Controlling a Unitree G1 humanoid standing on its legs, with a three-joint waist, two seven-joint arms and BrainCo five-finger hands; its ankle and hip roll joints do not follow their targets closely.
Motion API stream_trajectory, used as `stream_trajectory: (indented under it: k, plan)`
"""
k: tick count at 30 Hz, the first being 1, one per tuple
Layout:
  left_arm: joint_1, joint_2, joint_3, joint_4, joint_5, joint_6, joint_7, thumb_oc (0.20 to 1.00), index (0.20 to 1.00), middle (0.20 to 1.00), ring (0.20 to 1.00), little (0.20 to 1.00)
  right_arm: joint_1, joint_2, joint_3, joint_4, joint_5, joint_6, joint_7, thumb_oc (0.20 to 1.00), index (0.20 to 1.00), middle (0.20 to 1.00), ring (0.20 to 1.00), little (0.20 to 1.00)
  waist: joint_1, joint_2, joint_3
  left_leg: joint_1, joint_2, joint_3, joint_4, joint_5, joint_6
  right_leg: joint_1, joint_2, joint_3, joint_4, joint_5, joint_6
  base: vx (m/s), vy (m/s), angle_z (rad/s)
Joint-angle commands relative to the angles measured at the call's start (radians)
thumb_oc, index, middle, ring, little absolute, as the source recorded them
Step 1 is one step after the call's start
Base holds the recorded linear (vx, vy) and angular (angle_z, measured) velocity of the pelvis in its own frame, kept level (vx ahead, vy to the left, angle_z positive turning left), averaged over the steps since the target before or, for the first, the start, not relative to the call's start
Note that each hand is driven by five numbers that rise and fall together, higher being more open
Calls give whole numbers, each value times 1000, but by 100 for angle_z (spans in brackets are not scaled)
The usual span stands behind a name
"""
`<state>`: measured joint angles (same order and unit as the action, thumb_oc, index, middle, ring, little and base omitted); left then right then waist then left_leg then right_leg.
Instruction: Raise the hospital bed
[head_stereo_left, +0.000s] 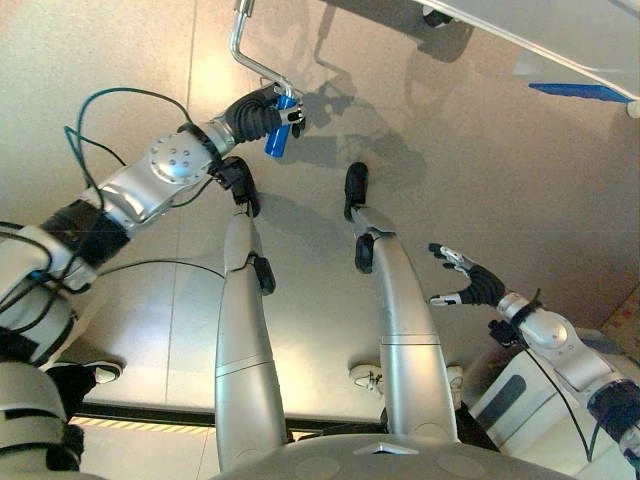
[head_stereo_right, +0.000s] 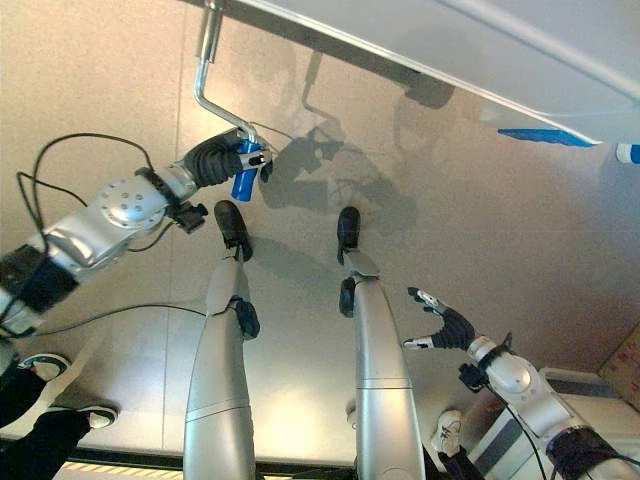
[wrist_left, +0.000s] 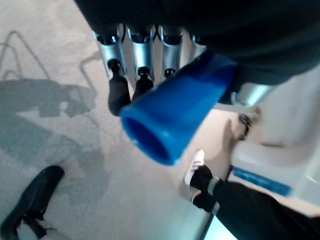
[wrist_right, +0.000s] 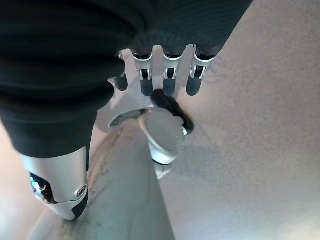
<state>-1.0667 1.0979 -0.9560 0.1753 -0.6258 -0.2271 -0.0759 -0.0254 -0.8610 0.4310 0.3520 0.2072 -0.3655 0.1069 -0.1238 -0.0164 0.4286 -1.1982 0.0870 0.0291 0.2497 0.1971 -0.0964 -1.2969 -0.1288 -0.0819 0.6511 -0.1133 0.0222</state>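
Presently the left hand (head_stereo_left: 258, 117) is curled round the blue grip (head_stereo_left: 277, 137) of the bent metal crank handle (head_stereo_left: 243, 52), which hangs below the hospital bed frame (head_stereo_right: 420, 60). The right hand (head_stereo_left: 470, 280) hangs well apart over the floor (head_stereo_left: 480, 160), fingers spread, holding nothing.

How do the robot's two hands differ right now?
The left hand is curled round the blue handle of the bed's metal crank; the right hand holds nothing, its fingers spread and relaxed. The left reaches forward near the bed; the right hangs low at the robot's side. Both have a dark ribbed cover and silver fingers.
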Motion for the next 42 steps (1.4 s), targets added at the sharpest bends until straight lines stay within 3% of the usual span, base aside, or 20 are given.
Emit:
stream_trajectory:
  k: [1, 10, 19, 28, 42]
  plan:
    - [59, 143, 112, -127, -81, -81, -7, 200, 200, 200, 200, 200, 94, -36, -46, -48, -14, -14, 19, 1000, 1000, 1000, 1000, 1000, 19, 25, -23, 17, -13, -5, 211, -245, 42, 79, 40, 20, -244, 170, 86, 0, 0, 0]
    - [280, 282, 307, -204, -132, -103, -10, 200, 200, 200, 200, 200, 118, -55, -79, -58, -24, -25, 31, 1000, 1000, 1000, 1000, 1000, 34, 32, -20, 12, -14, -12, 211, -239, 41, 80, 36, 17, -244, 171, 86, 0, 0, 0]
    - [404, 315, 406, -193, -142, -100, -14, 200, 200, 200, 200, 200, 120, -59, -86, -57, -28, -32, 34, 1000, 1000, 1000, 1000, 1000, 37, 33, -19, 19, -16, -12, 207, -236, 41, 90, 30, 12, -247, 172, 89, 0, 0, 0]
    - [350, 264, 381, -70, -113, -91, 27, 200, 200, 200, 200, 200, 100, -65, -74, -72, -30, -30, 33, 1000, 1000, 1000, 1000, 1000, 33, 25, -17, 20, -16, -13, 203, -234, 42, 92, 26, 9, -248, 170, 89, 0, 0, 0]
    - [159, 61, 324, 250, -24, -55, 103, 200, 200, 200, 200, 200, 80, -50, -48, -81, -32, -25, 33, 1000, 1000, 1000, 1000, 1000, 19, 9, -12, 7, -12, -13, 220, -248, 47, 74, 35, 17, -237, 168, 86, 0, 0, 0]
